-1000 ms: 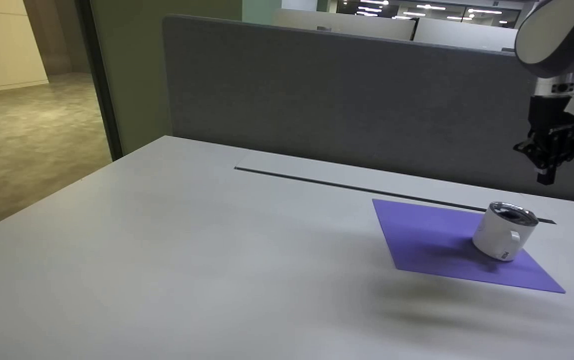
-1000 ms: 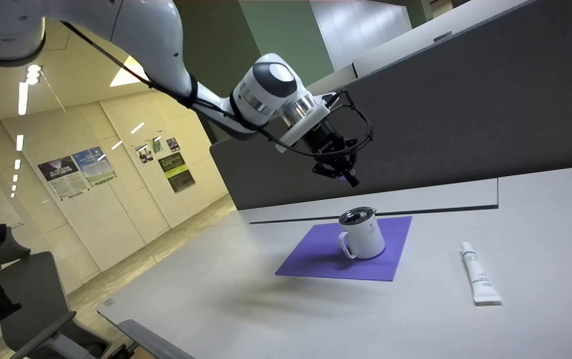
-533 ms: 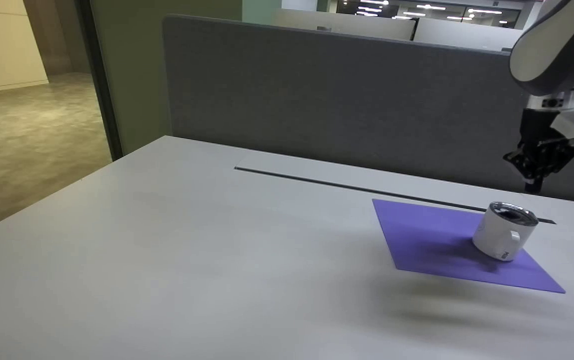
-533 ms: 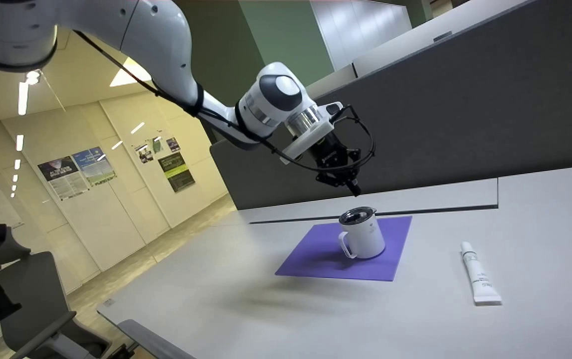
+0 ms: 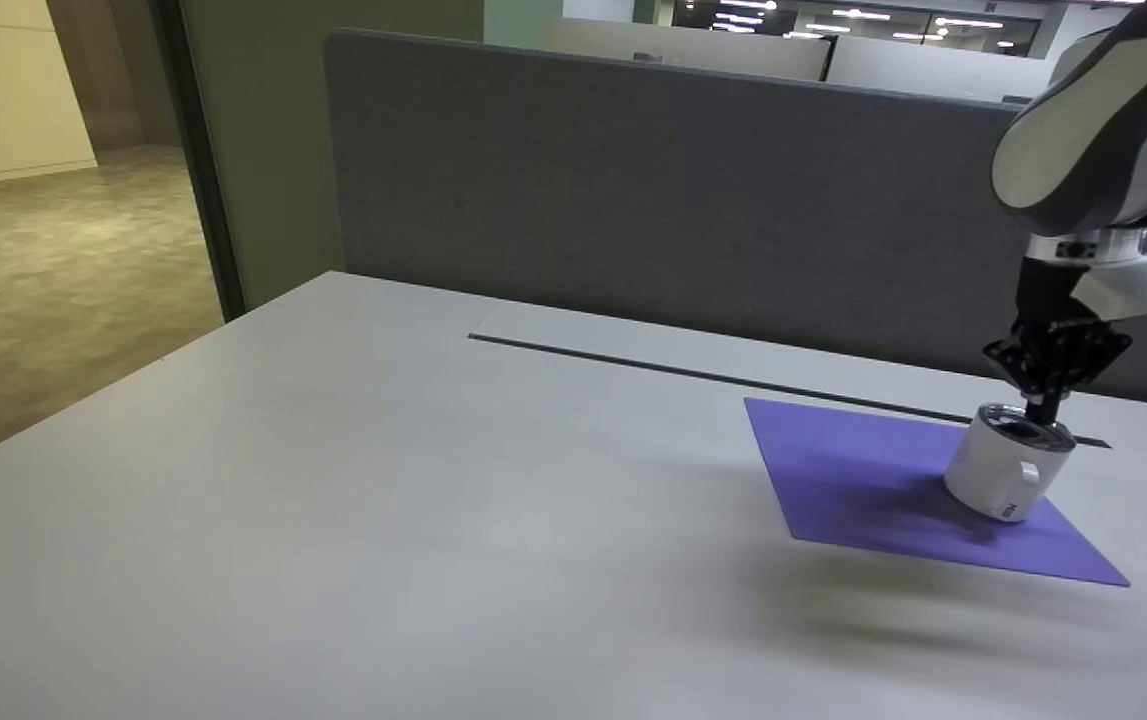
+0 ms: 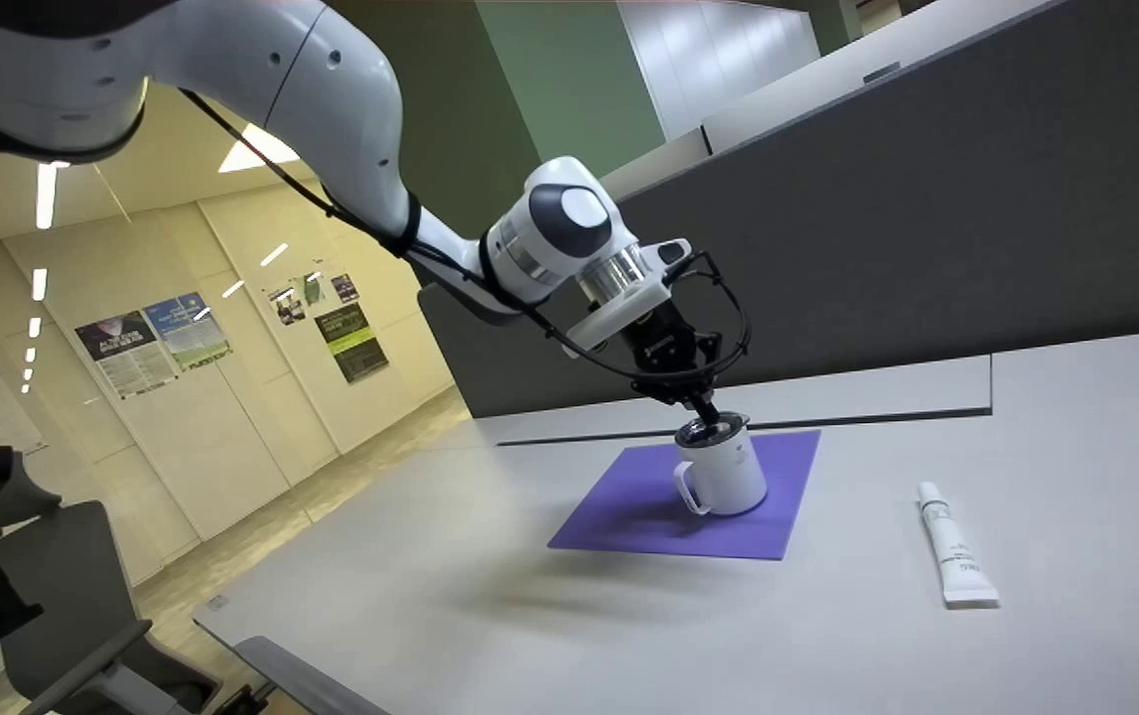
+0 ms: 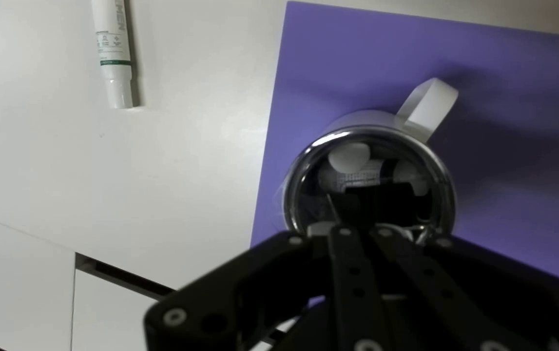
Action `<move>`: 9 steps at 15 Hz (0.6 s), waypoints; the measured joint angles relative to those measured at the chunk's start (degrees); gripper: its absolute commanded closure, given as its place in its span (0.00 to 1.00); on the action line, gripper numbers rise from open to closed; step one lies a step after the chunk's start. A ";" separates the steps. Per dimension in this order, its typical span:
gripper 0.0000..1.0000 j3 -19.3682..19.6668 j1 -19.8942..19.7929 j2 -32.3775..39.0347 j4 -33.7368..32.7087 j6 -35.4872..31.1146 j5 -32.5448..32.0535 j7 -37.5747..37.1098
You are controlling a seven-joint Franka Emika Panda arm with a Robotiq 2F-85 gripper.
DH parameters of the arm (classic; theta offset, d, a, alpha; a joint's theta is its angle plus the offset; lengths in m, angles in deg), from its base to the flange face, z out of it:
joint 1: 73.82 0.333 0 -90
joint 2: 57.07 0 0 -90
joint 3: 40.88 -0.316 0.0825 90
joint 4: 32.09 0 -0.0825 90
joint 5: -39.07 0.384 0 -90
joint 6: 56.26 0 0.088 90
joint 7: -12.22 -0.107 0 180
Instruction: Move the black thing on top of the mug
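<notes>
The mug (image 5: 991,478) is squat and white with a handle, upright on the purple mat; it also shows in an exterior view (image 6: 728,477) and the wrist view (image 7: 366,118). The black thing (image 5: 1011,427) appears as a dark piece in the shiny lid within the mug's rim. In the wrist view the lid mirrors its surroundings, so I cannot separate the piece from reflections. My gripper (image 5: 1041,412) is shut, tilted, its fingertips at the lid inside the rim. An exterior view shows the gripper (image 6: 707,414) there too. Contact with the black thing is unclear.
The purple mat (image 5: 833,480) lies under the mug on the white table. A white tube (image 6: 954,551) lies beside the mat, also in the wrist view (image 7: 113,53). A dark grey partition (image 5: 633,200) stands along the back edge. A dark slot (image 6: 867,417) runs near it.
My gripper has moved down from above and behind the mug until its fingertips reach the lid. The fingers stay together. The mug, mat and tube have not moved.
</notes>
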 measured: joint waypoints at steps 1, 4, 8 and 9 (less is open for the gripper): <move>1.00 0.00 0.02 0.17 0.00 -0.25 0.01 -0.05; 1.00 0.01 -0.01 0.56 0.00 -1.34 0.23 -0.14; 1.00 0.00 -0.01 1.04 0.00 -2.43 1.10 -0.14; 1.00 0.00 -0.01 1.16 0.00 -2.65 1.15 -0.14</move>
